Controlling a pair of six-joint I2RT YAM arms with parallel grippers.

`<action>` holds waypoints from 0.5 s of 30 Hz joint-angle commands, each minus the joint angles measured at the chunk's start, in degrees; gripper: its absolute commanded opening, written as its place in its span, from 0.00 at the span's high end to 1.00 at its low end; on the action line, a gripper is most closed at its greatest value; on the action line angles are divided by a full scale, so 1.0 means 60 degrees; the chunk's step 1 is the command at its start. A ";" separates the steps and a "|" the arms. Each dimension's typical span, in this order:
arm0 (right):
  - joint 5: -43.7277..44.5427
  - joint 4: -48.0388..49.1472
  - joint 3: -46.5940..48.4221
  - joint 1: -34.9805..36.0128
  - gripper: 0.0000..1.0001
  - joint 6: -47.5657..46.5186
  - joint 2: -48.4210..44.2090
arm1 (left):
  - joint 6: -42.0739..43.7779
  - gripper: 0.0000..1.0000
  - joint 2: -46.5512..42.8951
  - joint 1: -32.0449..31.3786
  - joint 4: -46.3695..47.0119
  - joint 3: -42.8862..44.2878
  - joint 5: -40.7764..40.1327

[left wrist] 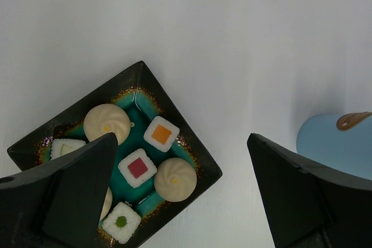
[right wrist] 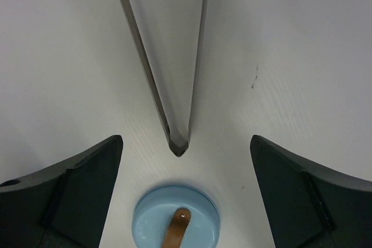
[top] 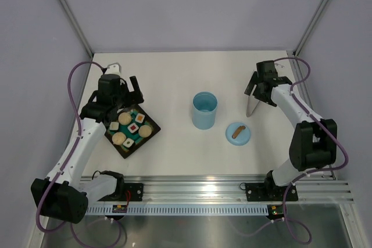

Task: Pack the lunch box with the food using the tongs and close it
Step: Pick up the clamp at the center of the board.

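The white table carries everything. Left arm reaches to about 10 o'clock from the table's middle, right arm to about 2 o'clock.

The dark square tray with a teal inside sits at 9 o'clock of the lunch box, which stands upright and uncovered near the middle of the table. The left gripper hangs over the tray with its fingers spread wide, gripping nothing.

The right gripper is likewise spread wide. Its fingers stand on either side of the tongs and clear of them. The tongs lie flat on the table at 3 o'clock of the lunch box, joined end at 6 o'clock and arms fanning toward 12.

The lid lies flat at 4 o'clock of the lunch box, brown handle up, just beyond the tongs' joined end.

The food is all in the tray: beige buns and white squares with orange, red and green centres
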 commanded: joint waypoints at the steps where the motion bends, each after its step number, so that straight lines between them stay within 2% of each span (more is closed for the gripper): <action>1: -0.0939 -0.0184 0.1013 -0.0342 0.01 -0.0069 0.0876 | -0.0046 0.01 -0.0038 -0.0056 0.0110 0.0478 0.0252; 5: -0.1219 0.0109 0.1409 -0.0840 0.01 0.0253 0.1756 | -0.0003 0.01 -0.0111 -0.0100 -0.0022 0.0492 0.0076; 7: -0.1336 0.0298 0.1410 -0.1016 0.07 0.0355 0.1932 | -0.0002 0.01 -0.0112 -0.0100 -0.0066 0.0507 0.0032; 9: -0.1424 0.0373 0.1483 -0.1206 0.18 0.0458 0.2254 | 0.0012 0.01 -0.0112 -0.0086 -0.0139 0.0522 0.0032; 15: -0.1322 0.0402 0.1863 -0.1265 0.34 0.0517 0.3338 | 0.0056 0.01 -0.0184 -0.0086 -0.0052 0.0463 0.0252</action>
